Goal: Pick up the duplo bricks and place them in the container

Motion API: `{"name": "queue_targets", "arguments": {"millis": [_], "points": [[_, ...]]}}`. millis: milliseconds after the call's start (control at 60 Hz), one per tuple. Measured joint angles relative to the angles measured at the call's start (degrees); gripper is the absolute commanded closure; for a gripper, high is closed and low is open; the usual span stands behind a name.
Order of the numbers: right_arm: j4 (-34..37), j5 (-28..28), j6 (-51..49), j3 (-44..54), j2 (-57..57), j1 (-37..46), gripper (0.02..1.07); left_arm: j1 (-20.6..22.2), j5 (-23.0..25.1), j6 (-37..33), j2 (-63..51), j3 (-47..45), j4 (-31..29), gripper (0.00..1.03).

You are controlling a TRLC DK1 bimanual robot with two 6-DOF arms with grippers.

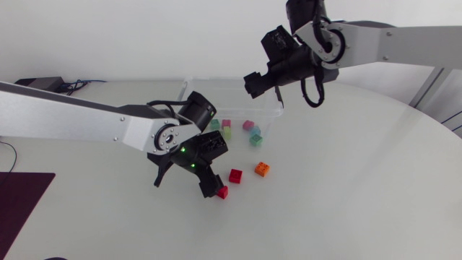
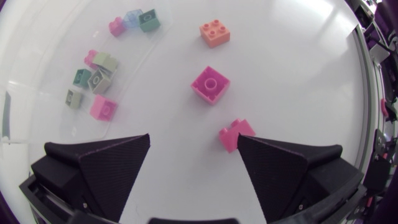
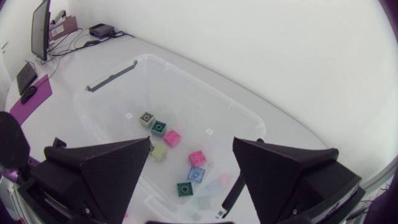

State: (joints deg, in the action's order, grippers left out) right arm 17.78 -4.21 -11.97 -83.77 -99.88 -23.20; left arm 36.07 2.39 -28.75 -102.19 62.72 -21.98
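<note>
Left gripper (image 2: 194, 138) hovers low, fingers apart; nearest duplo brick (image 2: 236, 134) sits off-centre, just beside one fingertip. Recommend shifting sideways to centre it before closing. Right gripper (image 3: 191, 144) hangs spread above the container (image 3: 199, 87).

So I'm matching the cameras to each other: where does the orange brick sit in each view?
Head view: orange brick on the table, right of a red brick, apart from the clear container.
Left wrist view: orange brick on the table, well ahead of the open left tool.
Right wrist view: not in it; the whole container and the table around it show, under the right tool.
Shared landmark: the clear container holding pastel bricks.
</note>
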Motion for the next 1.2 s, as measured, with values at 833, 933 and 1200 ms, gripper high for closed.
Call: {"name": "queue_targets", "arguments": {"millis": [833,933,1200], "points": [[-3.5,-1.6,-1.3,27.9,19.8,4.2,0.07,5.8,-1.4,23.9,-9.6,16.5,-23.6,0.08],[-3.8,-1.7,-1.3,28.9,20.5,4.3,0.07,5.8,-1.7,24.6,-11.3,16.5,-23.6,0.08],[-5.0,-2.0,-1.3,33.1,22.1,4.6,0.07,5.8,-1.7,25.6,-14.9,17.9,-23.6,0.37]]}}
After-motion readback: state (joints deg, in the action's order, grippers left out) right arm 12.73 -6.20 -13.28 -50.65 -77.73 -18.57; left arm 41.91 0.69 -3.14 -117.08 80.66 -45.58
